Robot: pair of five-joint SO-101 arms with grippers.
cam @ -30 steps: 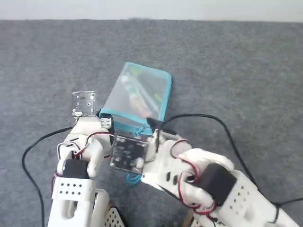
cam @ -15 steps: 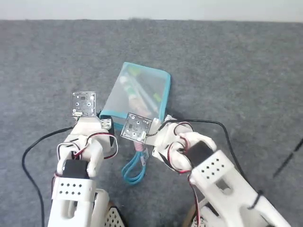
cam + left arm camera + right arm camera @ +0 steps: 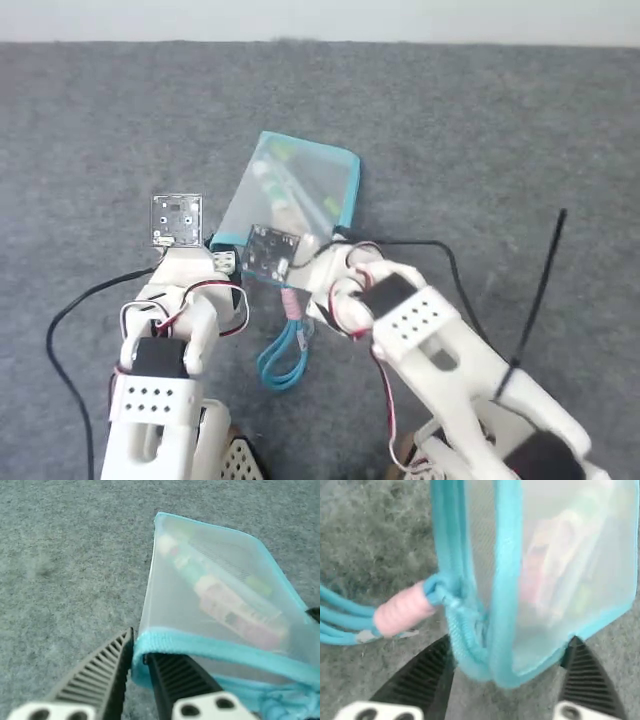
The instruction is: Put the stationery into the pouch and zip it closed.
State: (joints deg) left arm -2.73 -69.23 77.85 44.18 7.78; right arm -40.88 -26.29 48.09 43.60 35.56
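Nearest, trailing loose over the grey felt table [image 3: 500, 120]: a teal cord loop [image 3: 283, 362] with a pink bead [image 3: 400, 612], tied on at the zip. Just beyond, clenched on the near corner hem of the pouch [image 3: 300, 195]: the left gripper [image 3: 137, 652], both fingers pinching the teal binding. Alongside, spread wide and grasping nothing: the right gripper [image 3: 510, 647], straddling the pouch's zip end, 1 finger to each side. Farther out, tilted up off the table with its zip edge nearest: the pouch itself, stationery [image 3: 232, 607] already inside behind the clear mesh.

Judged light, limp and apt to slide or buckle under a push. Best anchored by the stitched hem, as at left, and drawn shut by the bead or cord, not by the thin walls. Probably fiddly at the pull, being small and floppy.

Coloured print on the stationery wrappers, none of it legible. No readable label on the pouch.
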